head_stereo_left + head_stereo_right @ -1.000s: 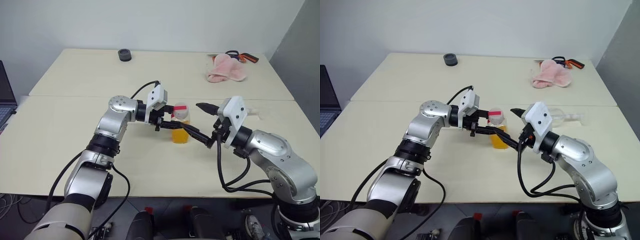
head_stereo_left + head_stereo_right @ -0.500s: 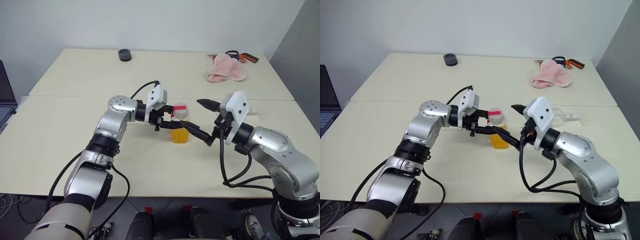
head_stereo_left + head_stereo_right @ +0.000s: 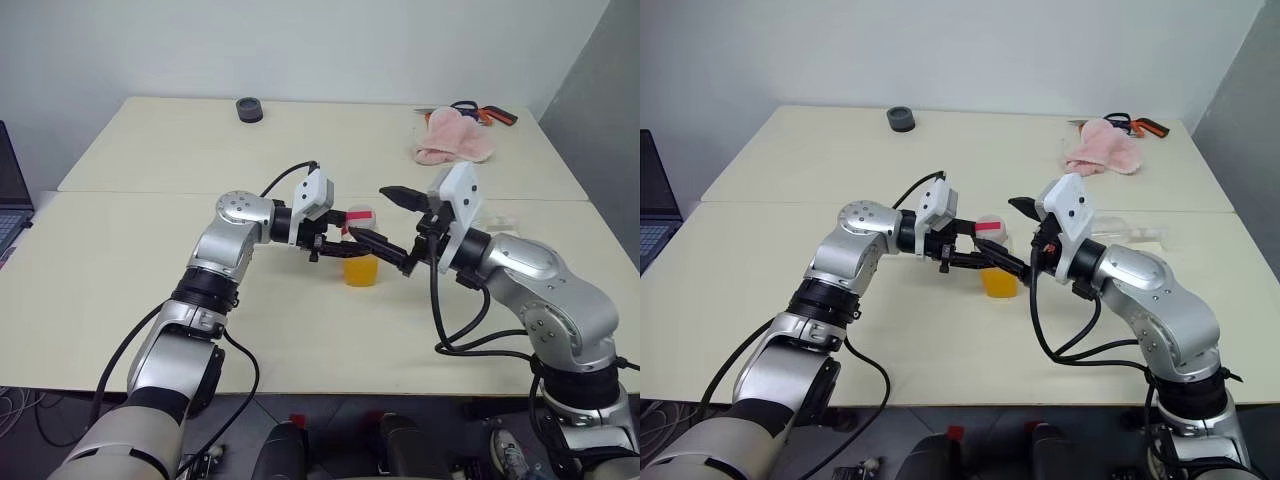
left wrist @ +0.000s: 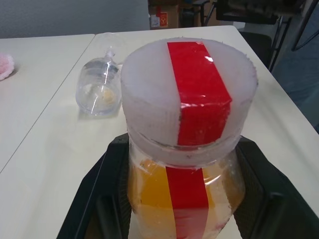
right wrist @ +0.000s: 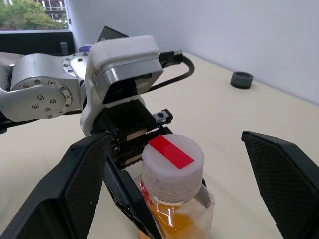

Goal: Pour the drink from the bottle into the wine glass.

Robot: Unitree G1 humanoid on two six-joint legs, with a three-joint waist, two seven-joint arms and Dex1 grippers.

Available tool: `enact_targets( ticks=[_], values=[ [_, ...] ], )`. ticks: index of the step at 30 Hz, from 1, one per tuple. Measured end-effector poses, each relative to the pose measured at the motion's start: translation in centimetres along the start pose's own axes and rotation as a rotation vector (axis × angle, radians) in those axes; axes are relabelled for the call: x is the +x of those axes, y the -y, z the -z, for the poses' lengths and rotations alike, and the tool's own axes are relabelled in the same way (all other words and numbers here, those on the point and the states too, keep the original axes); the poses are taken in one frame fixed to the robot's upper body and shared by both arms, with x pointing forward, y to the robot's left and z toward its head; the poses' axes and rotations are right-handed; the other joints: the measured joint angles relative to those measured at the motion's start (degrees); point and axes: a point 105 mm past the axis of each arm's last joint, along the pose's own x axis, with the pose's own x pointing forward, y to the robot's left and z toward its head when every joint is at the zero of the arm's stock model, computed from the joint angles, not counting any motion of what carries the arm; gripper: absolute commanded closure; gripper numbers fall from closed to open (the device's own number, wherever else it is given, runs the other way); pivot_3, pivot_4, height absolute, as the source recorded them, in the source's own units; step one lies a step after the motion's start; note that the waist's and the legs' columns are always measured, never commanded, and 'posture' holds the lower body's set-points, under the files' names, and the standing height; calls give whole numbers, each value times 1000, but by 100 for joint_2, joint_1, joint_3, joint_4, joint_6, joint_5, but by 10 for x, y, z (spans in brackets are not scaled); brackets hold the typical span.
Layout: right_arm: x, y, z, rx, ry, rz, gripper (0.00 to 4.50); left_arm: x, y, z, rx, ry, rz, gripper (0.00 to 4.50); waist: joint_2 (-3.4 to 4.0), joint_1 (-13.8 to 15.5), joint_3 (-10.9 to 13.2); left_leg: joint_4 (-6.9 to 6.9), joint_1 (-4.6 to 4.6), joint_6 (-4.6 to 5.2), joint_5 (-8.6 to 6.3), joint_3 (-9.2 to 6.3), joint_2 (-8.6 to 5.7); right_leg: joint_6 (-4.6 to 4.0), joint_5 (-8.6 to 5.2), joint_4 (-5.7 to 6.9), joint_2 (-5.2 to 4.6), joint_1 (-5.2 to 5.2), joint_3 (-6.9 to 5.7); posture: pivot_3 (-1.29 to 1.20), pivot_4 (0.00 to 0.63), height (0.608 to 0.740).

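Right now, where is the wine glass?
The glass lies on its side on the table at the robot's right, beyond the right arm; in the left wrist view it shows behind the bottle.

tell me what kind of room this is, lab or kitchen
Probably a lab or office, not a kitchen: two plain pale tables pushed together by a bare white wall, a laptop at one edge, and cardboard boxes and chairs in the background.
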Motion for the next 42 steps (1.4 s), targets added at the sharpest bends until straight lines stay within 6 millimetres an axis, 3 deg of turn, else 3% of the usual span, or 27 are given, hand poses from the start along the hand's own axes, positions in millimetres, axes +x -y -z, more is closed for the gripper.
enact_targets(
  ticks=[15,18,24,31,36,42],
  values=[
    [15,-2,10,15,-26,-57,0,0,0,0,-1,-1,0,2326,0,-2,0,0,0,0,0,0,0,0,0,0,0,0,-1,0,150,740],
    [18,-2,12,11,-24,-60,597,0,0,0,-1,-1,0,2326,0,0,0,0,-1,0,0,0,0,0,0,-1,-1,0,0,0,150,740],
    [19,3,14,-10,-31,-34,2652,0,0,0,0,-1,0,2326,0,0,0,0,0,0,0,0,0,0,0,-1,0,0,-1,0,150,740],
    [21,2,13,-21,-21,-33,2666,-1,0,0,0,-3,-3,2326,0,0,0,0,0,0,0,0,0,0,0,0,0,0,-1,0,150,740],
    [20,0,8,110,64,-23,2693,-2,0,0,0,-1,-6,2326,1,-1,0,-1,0,0,0,0,1,0,0,0,-1,0,0,0,150,740],
    [14,5,3,-43,85,46,2758,-2,1,0,4,0,-8,2326,1,0,0,-1,0,0,0,0,0,0,0,-2,-1,0,-1,0,150,740]
  ],
)
